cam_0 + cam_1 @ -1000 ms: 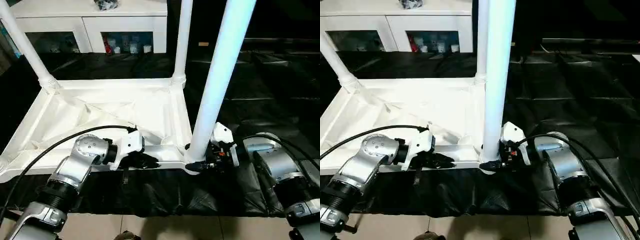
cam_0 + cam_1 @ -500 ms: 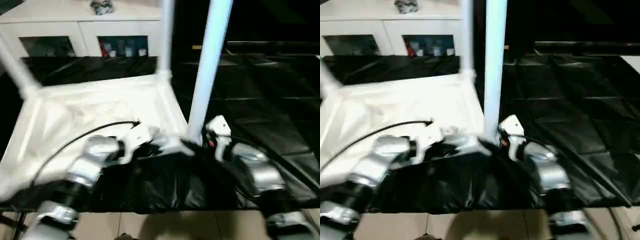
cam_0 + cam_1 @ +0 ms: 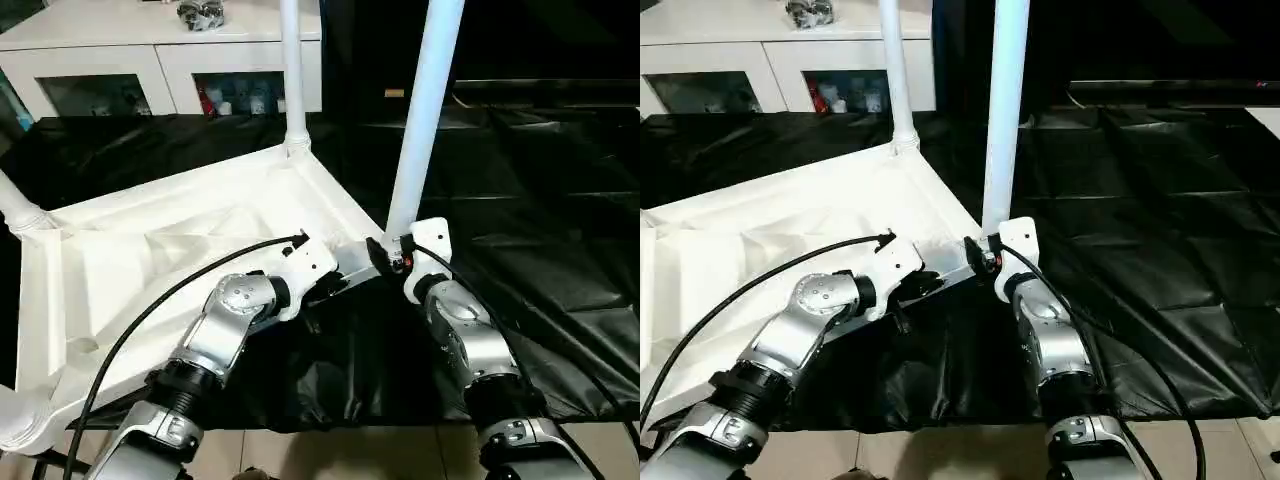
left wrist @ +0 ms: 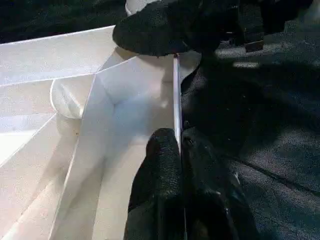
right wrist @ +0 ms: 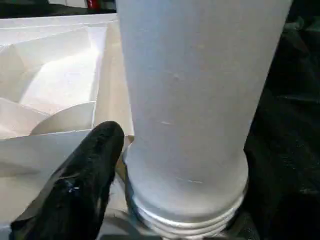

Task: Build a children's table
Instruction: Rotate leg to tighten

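Two legs stand upright from the upturned tabletop (image 3: pixel 150 250), which lies ribbed side up on black sheeting (image 3: pixel 540 200), turned at a slant to us. We hold it at the near right corner. Our left claw (image 4: pixel 175 150) is pinched together on the thin near rim of the tabletop — one finger (image 4: pixel 160 165) inside the rim, the other outside against the sheeting. Our right claw (image 3: pixel 385 258) is at the foot of the near leg (image 3: pixel 425 110), where that leg meets the corner socket; one black finger (image 5: pixel 80 185) lies against the leg's ringed base, but the claw is loose, not clamped.

The far leg (image 3: pixel 291 70) rises from the far right corner socket. At the left edge a third leg (image 3: pixel 18 208) stands in its socket, and another white rounded part (image 3: pixel 20 420) shows at the tabletop's near left corner, cut off by the frame.

Beyond the tabletop's far edge stands a white cabinet (image 3: pixel 150 50) with glass doors, close to the sheeting's back border. To the right of the near leg the sheeting lies open and wrinkled — room there beside the right arm. Along the near edge the sheeting ends at a pale tiled floor (image 3: pixel 330 455).
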### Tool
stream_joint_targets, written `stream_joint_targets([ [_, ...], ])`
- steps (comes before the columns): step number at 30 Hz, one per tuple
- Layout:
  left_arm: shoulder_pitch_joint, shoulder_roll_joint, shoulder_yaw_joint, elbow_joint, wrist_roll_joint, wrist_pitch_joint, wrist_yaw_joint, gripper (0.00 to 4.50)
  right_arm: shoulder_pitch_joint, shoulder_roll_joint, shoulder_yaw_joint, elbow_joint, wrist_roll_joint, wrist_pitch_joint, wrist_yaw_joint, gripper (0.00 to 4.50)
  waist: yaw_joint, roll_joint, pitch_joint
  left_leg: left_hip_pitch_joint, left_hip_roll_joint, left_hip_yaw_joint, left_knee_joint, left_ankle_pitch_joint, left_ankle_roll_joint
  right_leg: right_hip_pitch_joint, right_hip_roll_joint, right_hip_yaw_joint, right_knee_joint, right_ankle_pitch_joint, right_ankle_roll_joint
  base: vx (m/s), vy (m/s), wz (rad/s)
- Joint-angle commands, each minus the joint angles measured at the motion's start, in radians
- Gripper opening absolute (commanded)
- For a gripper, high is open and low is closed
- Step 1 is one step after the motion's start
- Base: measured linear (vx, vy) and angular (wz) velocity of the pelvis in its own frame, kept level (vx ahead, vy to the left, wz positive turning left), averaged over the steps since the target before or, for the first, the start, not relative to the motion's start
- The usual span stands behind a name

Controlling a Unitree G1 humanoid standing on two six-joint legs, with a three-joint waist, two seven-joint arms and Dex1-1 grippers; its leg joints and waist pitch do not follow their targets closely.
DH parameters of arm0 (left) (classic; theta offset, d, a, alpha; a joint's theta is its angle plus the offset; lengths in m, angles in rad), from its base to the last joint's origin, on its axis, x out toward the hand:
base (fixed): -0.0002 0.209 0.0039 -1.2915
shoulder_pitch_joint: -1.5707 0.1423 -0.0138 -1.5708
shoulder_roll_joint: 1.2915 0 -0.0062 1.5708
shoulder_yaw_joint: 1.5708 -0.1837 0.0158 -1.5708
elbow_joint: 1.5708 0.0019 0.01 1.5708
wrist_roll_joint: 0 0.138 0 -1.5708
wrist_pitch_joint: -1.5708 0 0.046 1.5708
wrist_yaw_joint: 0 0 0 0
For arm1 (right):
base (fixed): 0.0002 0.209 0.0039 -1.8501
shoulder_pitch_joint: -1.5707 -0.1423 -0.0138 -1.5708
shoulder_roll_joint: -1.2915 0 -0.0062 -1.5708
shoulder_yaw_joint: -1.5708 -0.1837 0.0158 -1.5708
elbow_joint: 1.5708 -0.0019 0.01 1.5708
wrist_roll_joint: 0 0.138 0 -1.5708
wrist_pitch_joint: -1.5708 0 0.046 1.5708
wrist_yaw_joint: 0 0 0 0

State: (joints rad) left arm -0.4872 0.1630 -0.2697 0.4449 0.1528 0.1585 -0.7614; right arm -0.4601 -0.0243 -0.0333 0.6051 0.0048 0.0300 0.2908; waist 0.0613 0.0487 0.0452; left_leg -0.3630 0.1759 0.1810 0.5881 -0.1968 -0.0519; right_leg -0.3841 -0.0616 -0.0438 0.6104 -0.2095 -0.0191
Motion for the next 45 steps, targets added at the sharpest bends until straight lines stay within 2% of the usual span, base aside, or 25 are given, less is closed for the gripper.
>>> stream_joint_targets([
  [1, -0.028, -0.022, -0.049, 0.004, -0.013, -0.040, -0.018, 0.00, 0.013, 0.034, 0.088, 0.004, -0.002, -0.006, 0.074, 3.97, 0.000, -0.001, -0.053, 0.005, 0.053, -0.024, -0.075, -0.192, 0.035, 0.037, -0.086, 0.046, -0.078, -0.124, -0.210, 0.000, 0.000, 0.00],
  [2, -0.022, -0.004, -0.046, 0.005, -0.014, -0.053, -0.037, 0.00, 0.013, 0.013, 0.090, 0.004, -0.009, -0.020, 0.088, 3.97, 0.000, 0.003, -0.053, 0.006, 0.053, -0.025, -0.075, -0.201, 0.033, 0.037, -0.086, 0.047, -0.079, -0.144, -0.208, 0.000, 0.000, 0.00],
  [5, -0.008, 0.035, -0.038, 0.006, -0.020, -0.078, -0.076, 0.00, 0.009, -0.046, 0.087, 0.009, -0.012, -0.036, 0.146, 3.97, -0.002, 0.001, -0.053, 0.001, 0.052, -0.024, -0.073, -0.193, 0.037, 0.042, -0.085, 0.046, -0.078, -0.137, -0.208, 0.000, 0.000, 0.00],
  [6, 0.007, 0.066, -0.037, 0.000, -0.032, -0.096, -0.122, 0.00, 0.001, -0.097, 0.084, 0.014, -0.001, -0.040, 0.218, 3.97, -0.002, 0.001, -0.054, 0.001, 0.053, -0.024, -0.072, -0.188, 0.040, 0.042, -0.086, 0.046, -0.077, -0.130, -0.209, 0.000, 0.000, 0.00],
  [8, 0.025, 0.099, -0.038, -0.019, -0.048, -0.107, -0.178, 0.00, -0.013, -0.157, 0.092, 0.027, 0.000, -0.070, 0.314, 3.97, 0.000, -0.009, -0.057, -0.001, 0.053, -0.022, -0.066, -0.146, 0.061, 0.045, -0.085, 0.045, -0.069, -0.067, -0.225, 0.000, 0.000, 0.00],
  [10, 0.029, 0.104, -0.035, -0.024, -0.055, -0.108, -0.188, 0.00, -0.018, -0.175, 0.096, 0.033, 0.003, -0.076, 0.354, 3.97, 0.002, -0.005, -0.057, -0.002, 0.055, -0.021, -0.063, -0.122, 0.080, 0.043, -0.085, 0.044, -0.065, -0.030, -0.242, 0.000, 0.000, 0.00],
  [11, 0.033, 0.116, -0.028, -0.029, -0.065, -0.110, -0.204, 0.00, -0.026, -0.211, 0.113, 0.044, 0.003, -0.087, 0.438, 3.97, 0.004, -0.008, -0.059, -0.001, 0.055, -0.020, -0.060, -0.118, 0.089, 0.044, -0.085, 0.042, -0.062, -0.015, -0.254, 0.000, 0.000, 0.00],
  [14, 0.037, 0.139, -0.022, -0.039, -0.090, -0.113, -0.252, 0.00, -0.040, -0.256, 0.134, 0.066, 0.013, -0.098, 0.556, 3.97, 0.010, -0.004, -0.057, -0.002, 0.057, -0.019, -0.060, -0.124, 0.099, 0.044, -0.084, 0.040, -0.061, -0.025, -0.264, 0.000, 0.000, 0.00],
  [18, 0.036, 0.172, -0.026, -0.034, -0.110, -0.137, -0.312, 0.00, -0.055, -0.306, 0.162, 0.075, 0.036, -0.103, 0.704, 3.97, 0.012, -0.004, -0.056, -0.001, 0.057, -0.018, -0.059, -0.148, 0.100, 0.045, -0.083, 0.038, -0.063, -0.056, -0.267, 0.000, 0.000, 0.00],
  [23, 0.032, 0.206, -0.031, -0.037, -0.133, -0.139, -0.384, 0.00, -0.058, -0.344, 0.186, 0.052, 0.078, -0.081, 0.879, 3.97, 0.022, -0.004, -0.058, 0.001, 0.059, -0.018, -0.057, -0.136, 0.111, 0.043, -0.082, 0.038, -0.060, -0.038, -0.277, 0.000, 0.000, 0.00],
  [29, 0.026, 0.234, -0.052, -0.020, -0.139, -0.157, -0.445, 0.00, -0.050, -0.364, 0.233, 0.030, 0.090, -0.088, 1.002, 3.37, 0.028, -0.003, -0.059, 0.003, 0.061, -0.018, -0.057, -0.132, 0.108, 0.042, -0.083, 0.037, -0.058, -0.041, -0.277, 0.000, 0.000, 0.00],
  [30, 0.025, 0.237, -0.054, -0.018, -0.142, -0.158, -0.454, 0.00, -0.051, -0.366, 0.240, 0.030, 0.087, -0.092, 1.016, 3.27, 0.030, 0.010, -0.059, 0.004, 0.061, -0.020, -0.057, -0.135, 0.105, 0.040, -0.083, 0.037, -0.058, -0.043, -0.277, 0.000, 0.000, 0.00],
  [31, 0.023, 0.239, -0.055, -0.014, -0.147, -0.161, -0.464, 0.00, -0.050, -0.369, 0.250, 0.025, 0.086, -0.093, 1.036, 3.21, 0.029, 0.011, -0.060, 0.005, 0.061, -0.019, -0.057, -0.140, 0.101, 0.040, -0.083, 0.037, -0.059, -0.038, -0.280, 0.000, 0.000, 0.00],
  [32, 0.023, 0.240, -0.055, -0.013, -0.147, -0.161, -0.465, 0.00, -0.050, -0.369, 0.251, 0.023, 0.086, -0.094, 1.037, 3.16, 0.028, 0.005, -0.061, 0.004, 0.061, -0.019, -0.057, -0.140, 0.099, 0.042, -0.082, 0.037, -0.058, -0.027, -0.282, 0.000, 0.000, 0.00],
  [33, 0.022, 0.240, -0.055, -0.011, -0.148, -0.162, -0.469, 0.00, -0.049, -0.369, 0.253, 0.019, 0.085, -0.095, 1.040, 3.07, 0.029, 0.005, -0.060, 0.004, 0.060, -0.020, -0.058, -0.142, 0.099, 0.042, -0.081, 0.036, -0.058, -0.027, -0.282, 0.000, 0.000, 0.00],
  [34, 0.017, 0.238, -0.057, -0.003, -0.148, -0.164, -0.472, 0.00, -0.046, -0.367, 0.254, 0.005, 0.090, -0.089, 1.048, 2.96, 0.027, 0.017, -0.061, 0.005, 0.060, -0.020, -0.058, -0.154, 0.093, 0.041, -0.080, 0.036, -0.060, -0.026, -0.282, 0.000, 0.000, 0.00],
  [36, 0.015, 0.237, -0.057, -0.002, -0.148, -0.163, -0.474, 0.00, -0.045, -0.368, 0.252, 0.001, 0.092, -0.086, 1.053, 2.87, 0.027, 0.009, -0.061, 0.004, 0.059, -0.020, -0.058, -0.152, 0.090, 0.045, -0.081, 0.036, -0.059, -0.021, -0.284, 0.000, 0.000, 0.00],
  [37, 0.012, 0.235, -0.059, 0.002, -0.148, -0.163, -0.474, 0.00, -0.040, -0.368, 0.251, -0.008, 0.098, -0.083, 1.057, 2.80, 0.027, -0.002, -0.061, 0.003, 0.059, -0.019, -0.058, -0.145, 0.094, 0.046, -0.081, 0.036, -0.059, -0.021, -0.283, 0.000, 0.000, 0.00],
  [38, 0.010, 0.231, -0.059, 0.008, -0.149, -0.161, -0.470, 0.00, -0.033, -0.366, 0.248, -0.016, 0.105, -0.079, 1.057, 2.77, 0.029, -0.003, -0.061, 0.003, 0.059, -0.019, -0.057, -0.135, 0.099, 0.045, -0.082, 0.037, -0.058, -0.026, -0.281, 0.000, 0.000, 0.00],
  [39, 0.008, 0.225, -0.055, 0.016, -0.145, -0.157, -0.455, 0.00, -0.020, -0.357, 0.242, -0.024, 0.114, -0.074, 1.045, 2.77, 0.031, 0.001, -0.062, 0.003, 0.059, -0.020, -0.056, -0.129, 0.101, 0.045, -0.083, 0.036, -0.056, -0.027, -0.281, 0.000, 0.000, 0.00],
  [41, 0.004, 0.212, -0.049, 0.032, -0.127, -0.153, -0.405, 0.00, 0.004, -0.335, 0.229, -0.034, 0.127, -0.060, 1.010, 2.74, 0.036, -0.015, -0.061, 0.003, 0.061, -0.017, -0.056, -0.114, 0.111, 0.043, -0.084, 0.038, -0.059, -0.045, -0.270, 0.000, 0.000, 0.00],
  [42, 0.002, 0.207, -0.047, 0.036, -0.119, -0.152, -0.383, 0.00, 0.011, -0.328, 0.224, -0.036, 0.130, -0.055, 0.997, 2.73, 0.039, -0.010, -0.061, 0.002, 0.061, -0.018, -0.056, -0.110, 0.111, 0.042, -0.085, 0.039, -0.057, -0.049, -0.267, 0.000, 0.000, 0.00],
  [43, -0.006, 0.183, -0.039, 0.048, -0.097, -0.143, -0.309, 0.00, 0.029, -0.296, 0.207, -0.040, 0.129, -0.078, 0.928, 2.72, 0.042, -0.015, -0.059, 0.002, 0.063, -0.018, -0.058, -0.108, 0.109, 0.040, -0.087, 0.039, -0.059, -0.069, -0.259, 0.000, 0.000, 0.00],
  [44, -0.008, 0.174, -0.036, 0.052, -0.090, -0.140, -0.281, 0.00, 0.036, -0.283, 0.200, -0.042, 0.128, -0.088, 0.901, 2.72, 0.041, -0.012, -0.054, 0.006, 0.064, -0.018, -0.062, -0.145, 0.093, 0.034, -0.087, 0.039, -0.068, -0.130, -0.249, 0.000, 0.000, 0.00],
  [45, -0.014, 0.162, -0.033, 0.059, -0.080, -0.134, -0.246, 0.00, 0.044, -0.268, 0.191, -0.045, 0.137, -0.080, 0.875, 2.72, 0.040, -0.022, -0.053, 0.009, 0.062, -0.017, -0.065, -0.166, 0.084, 0.034, -0.086, 0.039, -0.073, -0.168, -0.241, 0.000, 0.000, 0.00],
])
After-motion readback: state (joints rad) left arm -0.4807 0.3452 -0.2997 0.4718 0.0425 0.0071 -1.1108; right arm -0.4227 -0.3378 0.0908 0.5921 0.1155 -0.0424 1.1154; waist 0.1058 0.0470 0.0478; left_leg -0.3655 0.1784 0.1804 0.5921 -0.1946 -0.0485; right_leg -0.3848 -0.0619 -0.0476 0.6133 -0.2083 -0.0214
